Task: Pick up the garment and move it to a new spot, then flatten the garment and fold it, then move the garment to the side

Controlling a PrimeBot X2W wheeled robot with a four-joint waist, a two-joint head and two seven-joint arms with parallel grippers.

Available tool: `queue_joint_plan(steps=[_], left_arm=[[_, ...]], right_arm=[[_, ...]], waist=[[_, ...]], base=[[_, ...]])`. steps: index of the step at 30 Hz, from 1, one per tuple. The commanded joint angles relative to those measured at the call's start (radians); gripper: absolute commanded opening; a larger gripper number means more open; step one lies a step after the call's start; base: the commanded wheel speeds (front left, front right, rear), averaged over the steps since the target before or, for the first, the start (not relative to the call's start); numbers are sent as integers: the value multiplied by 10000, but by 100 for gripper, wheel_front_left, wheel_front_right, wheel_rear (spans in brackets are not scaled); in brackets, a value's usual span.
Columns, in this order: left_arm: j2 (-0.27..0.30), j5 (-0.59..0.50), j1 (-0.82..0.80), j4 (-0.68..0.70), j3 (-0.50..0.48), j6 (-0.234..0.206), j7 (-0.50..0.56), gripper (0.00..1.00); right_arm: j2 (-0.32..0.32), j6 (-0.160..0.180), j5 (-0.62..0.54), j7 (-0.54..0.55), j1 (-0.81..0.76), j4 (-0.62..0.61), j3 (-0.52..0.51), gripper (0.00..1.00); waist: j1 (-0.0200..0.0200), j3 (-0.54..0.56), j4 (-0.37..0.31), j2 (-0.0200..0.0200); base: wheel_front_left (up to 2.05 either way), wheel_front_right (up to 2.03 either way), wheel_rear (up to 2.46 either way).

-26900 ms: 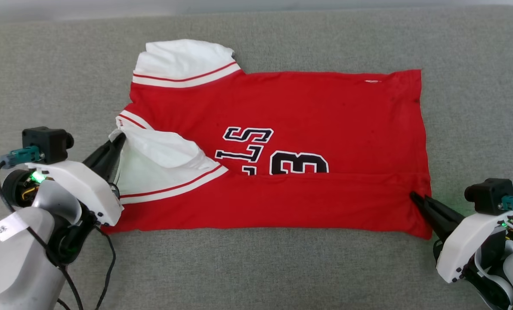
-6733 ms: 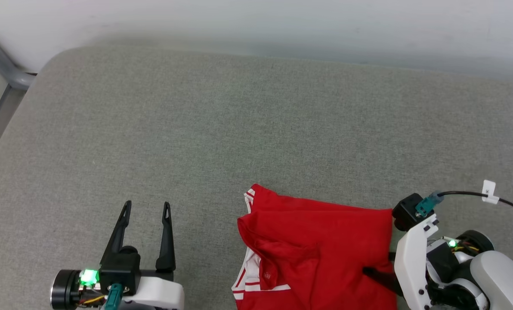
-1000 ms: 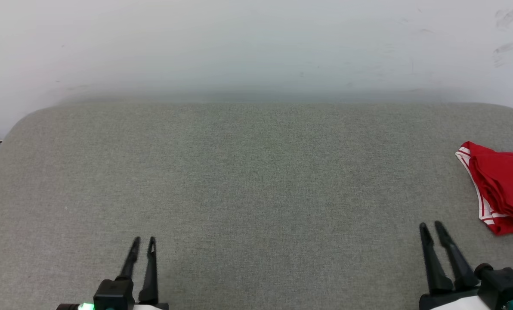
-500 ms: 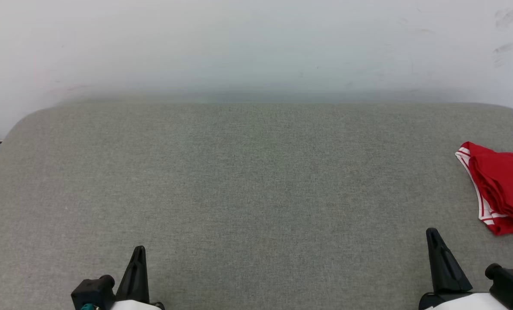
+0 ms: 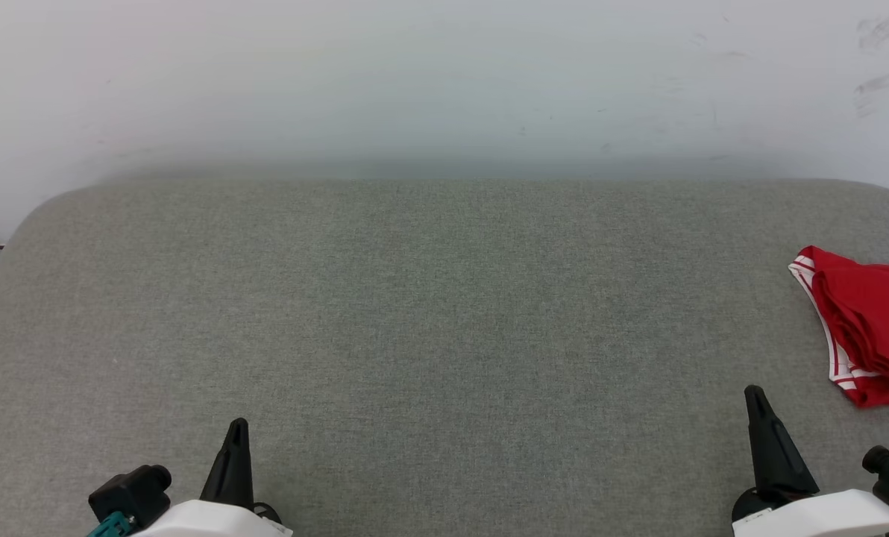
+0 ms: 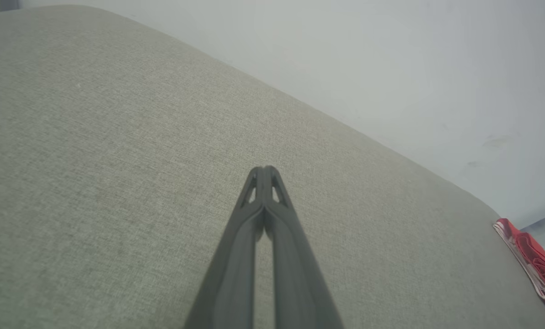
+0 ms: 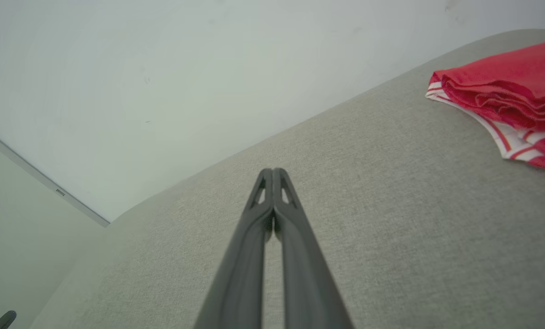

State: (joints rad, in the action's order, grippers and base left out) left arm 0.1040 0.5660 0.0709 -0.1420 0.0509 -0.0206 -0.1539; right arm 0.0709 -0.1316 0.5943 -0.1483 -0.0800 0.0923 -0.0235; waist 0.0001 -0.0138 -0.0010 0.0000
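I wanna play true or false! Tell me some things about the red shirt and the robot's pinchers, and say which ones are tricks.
1. The folded red jersey T-shirt with red-white striped trim lies on the grey fabric surface, far over on the robot's right. True.
2. The right gripper is holding the T-shirt. False: it is shut on nothing and is apart from the shirt.
3. The left gripper has its two long dark fingers pressed together. True.
4. The T-shirt is spread out flat with a big number showing. False: it is folded into a small bundle, and no number can be seen.
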Motion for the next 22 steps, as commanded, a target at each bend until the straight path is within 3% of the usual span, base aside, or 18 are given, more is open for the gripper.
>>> queue_joint_plan(steps=[1, 22], left_arm=[[-1, 456, -297, 62, -103, 83, 77, 0], [-73, 3540, -746, -237, -459, 518, 764, 0]], right_arm=[[108, 4, 474, 63, 323, -63, -16, 0], [155, 6, 3524, 690, 791, 397, -105, 0]], waist=[[-1, 2, 0, 0], [-1, 24, 2, 0]], base=[[0, 0, 0], [0, 0, 0]])
